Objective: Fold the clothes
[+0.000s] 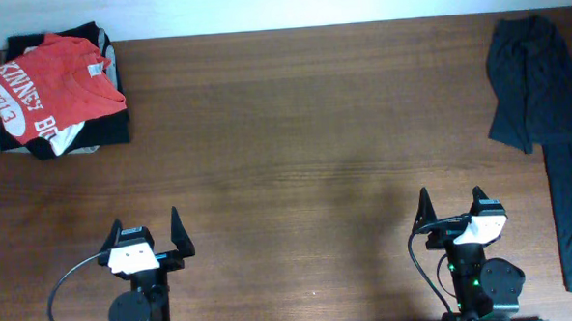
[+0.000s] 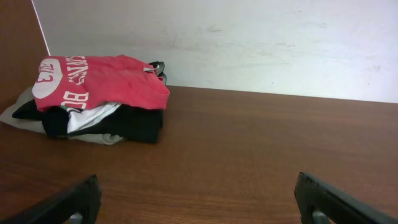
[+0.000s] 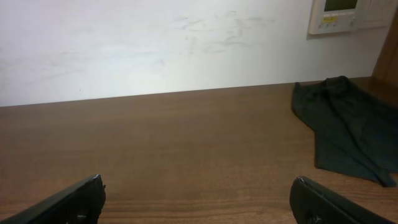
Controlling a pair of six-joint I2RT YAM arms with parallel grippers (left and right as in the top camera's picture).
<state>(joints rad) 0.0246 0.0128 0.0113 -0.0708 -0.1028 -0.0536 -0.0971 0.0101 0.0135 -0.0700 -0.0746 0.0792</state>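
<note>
Red-orange T-shirt [image 1: 55, 79] w/ white lettering lies folded on top of a small stack of dark & light garments [image 1: 106, 130] at the far-left corner of the wooden table [image 1: 294, 131]. A dark grey garment [image 1: 540, 101] lies loose along the right edge. Left gripper [image 1: 147, 223] & right gripper [image 1: 452, 196] sit at the near edge, jaws spread wide, nothing btwn them, both well apart from the clothes.

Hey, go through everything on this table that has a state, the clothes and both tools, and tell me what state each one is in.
red-orange T-shirt: folded, lying on top of the pile.
pile: dark and light garments, stacked at the far left corner.
dark grey garment: unfolded, lying loose and rumpled at the table's right side.
left tool: open, holding nothing.
right tool: open, holding nothing.
</note>
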